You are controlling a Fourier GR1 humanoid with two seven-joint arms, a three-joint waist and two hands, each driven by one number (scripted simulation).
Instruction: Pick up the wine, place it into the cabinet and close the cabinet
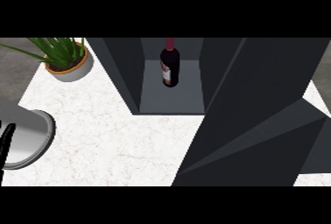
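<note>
- Wine [169, 65] stood upright inside the cabinet [123, 74] in the head view, a dark bottle with a red cap and a pale label facing down the picture.
- The bottle rested on the grey floor of the cabinet's open compartment, near its back, roughly midway between the left wall and the right wall, touching neither as far as I could see.
- The cabinet itself sat on the white marbled counter [110, 144], its dark walls rising toward me.
- The cabinet door [258, 131] was swung open to the right, a broad dark panel that covered much of the right half of the view and reached down to the lower edge.
- An object showed at the left edge as a grey cylinder on the counter, well apart from the cabinet.
- Of my left hand [6, 135] only a thin black sliver appeared at the very edge of the picture; I could not tell whether those fingers were apart or together.
- My right hand did not appear anywhere in this view, so I could say nothing of its fingers.
- A potted plant [65, 59] stood at the upper left, green leaves in a tan-rimmed grey pot, on the counter's corner just beside the cabinet's left wall.
- Nothing of mine touched the bottle.
</note>
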